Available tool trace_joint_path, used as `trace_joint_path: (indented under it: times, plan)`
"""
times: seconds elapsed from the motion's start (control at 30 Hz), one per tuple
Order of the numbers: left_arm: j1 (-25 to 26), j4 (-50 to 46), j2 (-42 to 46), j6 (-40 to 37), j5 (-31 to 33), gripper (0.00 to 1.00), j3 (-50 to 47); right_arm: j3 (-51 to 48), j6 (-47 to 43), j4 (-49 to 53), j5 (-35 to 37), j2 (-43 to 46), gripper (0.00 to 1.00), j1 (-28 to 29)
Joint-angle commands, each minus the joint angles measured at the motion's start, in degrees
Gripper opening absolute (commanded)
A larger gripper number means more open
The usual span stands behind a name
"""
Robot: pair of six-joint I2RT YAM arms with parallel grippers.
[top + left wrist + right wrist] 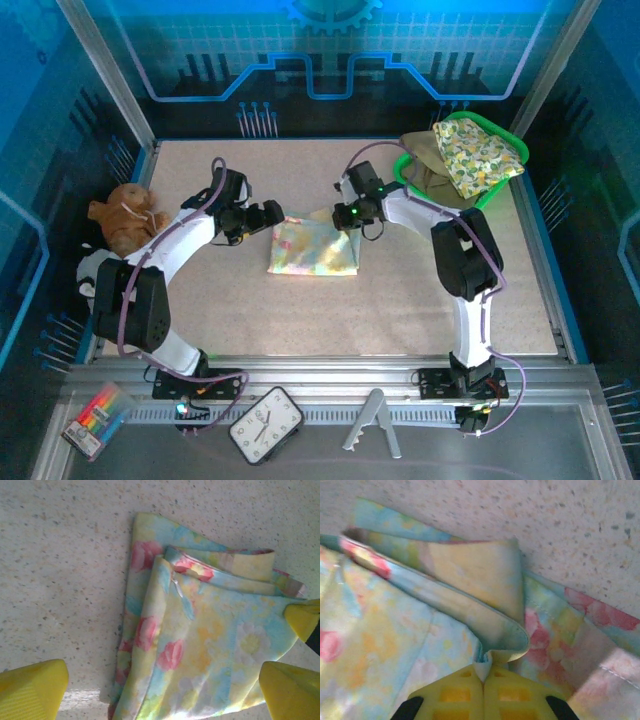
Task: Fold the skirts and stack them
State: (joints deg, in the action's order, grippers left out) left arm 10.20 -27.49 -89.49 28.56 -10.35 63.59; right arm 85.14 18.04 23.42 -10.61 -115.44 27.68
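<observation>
A pastel floral skirt [313, 247] lies folded in the middle of the table. My right gripper [338, 218] is at its far right corner, shut on a pinched fold of its hem [492, 645], the yellow fingers [460, 695] pressed together around the cloth. At the skirt's far left edge my left gripper [277, 215] stands open. Its yellow fingertips [32, 690] straddle the skirt's folded layers [200, 645] without touching them. A lemon-print yellow-green skirt [478, 155] and an olive-khaki skirt [425, 160] are draped over the green basket [402, 168] at the back right.
A brown plush toy [125, 218] sits at the table's left edge. On the shelf in front of the arm bases lie a marker pack [97, 418], a clock [266, 425] and a grey stand [372, 425]. Metal frame rails border the table.
</observation>
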Motion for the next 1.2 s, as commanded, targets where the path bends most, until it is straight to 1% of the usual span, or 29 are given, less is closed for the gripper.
trace_joint_path:
  times: [0.0,0.07,0.2,0.27,0.3,0.37,0.53,0.6,0.63,0.67,0.7,0.73,0.8,0.83,0.9,0.93,0.97,1.0,1.03,1.07,1.1,1.13,1.17]
  plan:
    - [0.17,1.58,1.49,-0.48,-6.52,0.99,2.41,2.72,-1.81,0.08,-1.07,3.29,0.01,1.28]
    - [0.26,3.36,1.51,-0.22,-10.44,0.99,2.59,4.17,-1.86,-0.18,-0.87,1.58,0.01,1.15]
    - [0.83,10.08,-0.93,2.24,-19.45,0.99,2.3,11.09,-2.31,1.14,-2.26,-5.88,0.03,0.89]
    - [1.09,12.62,-4.34,3.21,-22.75,0.99,3.15,14.75,-1.45,2.22,0.05,-9.64,0.04,0.88]
    - [1.22,13.41,-6.51,3.4,-22.65,0.99,3.84,16.46,-0.45,2.88,2.19,-11.22,0.04,0.88]
    - [1.16,15.47,-10.81,4.4,-19.95,0.99,4.86,18.73,1.3,3.67,5.05,-13.46,0.06,0.7]
    - [0.97,16.82,-22.25,7.39,-8.72,0.99,10.49,23.77,1.49,4.75,3.88,-17.56,0.12,-0.08]
    - [0.97,15.92,-24.56,8.79,-3.78,0.99,11.78,25.62,1.04,6.42,5.35,-19.74,0.16,-0.31]
    - [0.97,14.52,-25.21,9.57,-1.46,0.99,12.05,25.91,0.94,7.25,6.67,-19.68,0.2,-0.3]
    - [0.97,13.35,-25.57,10.01,0.17,0.99,12.27,26.12,1.3,8.55,8.98,-19.11,0.26,-0.18]
    - [0.97,13.29,-25.59,10.1,0.52,0.99,11.95,26.04,1.95,9.98,12.19,-18.23,0.33,-0.12]
    - [0.97,13.66,-25.56,10.33,0.09,0.99,11.43,26.04,2.57,11.46,14.59,-18.15,0.37,-0.08]
    - [0.97,15.43,-25.12,10.49,-2.97,0.99,10.08,25.52,3.2,14.44,15.57,-14.77,0.43,0.06]
    - [1.03,15.91,-24.99,10.47,-4.05,0.99,9.83,24.78,2.99,14.87,14.28,-13.6,0.43,0.29]
    - [1.05,16.4,-24.94,10.52,-6.08,0.99,9.87,22.62,1.92,14.77,8.56,-11.4,0.38,0.94]
    - [1.05,16.46,-24.93,10.72,-6.61,0.99,10.01,21.92,2.05,15.06,7.06,-11.02,0.36,1.28]
    - [1.05,16.45,-25.07,10.89,-7.14,0.99,10.25,21.41,2.62,16.07,7.01,-10.87,0.35,1.62]
    - [1.04,16.27,-25.17,11.06,-7.75,0.99,10.69,21.11,3.95,17.43,8.94,-10.88,0.37,1.83]
    - [1.05,15.87,-25.2,11.17,-8.2,0.99,11.2,20.27,5.29,18.05,10.76,-10.74,0.43,1.7]
    - [1.05,15.66,-25.12,11.34,-8.85,0.99,11.41,18.97,6.2,17.6,11.05,-10.28,0.49,1.36]
    - [1.14,15.86,-24.77,11.43,-9.59,0.99,11.47,17.15,7.12,16.2,9.26,-9.48,0.54,0.62]
    - [1.22,16.03,-24.39,11.43,-10.2,0.99,11.66,15.63,7.43,14.66,5.74,-8.85,0.69,-0.17]
    - [1.31,16.17,-24.09,11.29,-10.67,0.99,11.87,14.55,7.84,13.41,1.51,-8.43,0.89,-1.09]
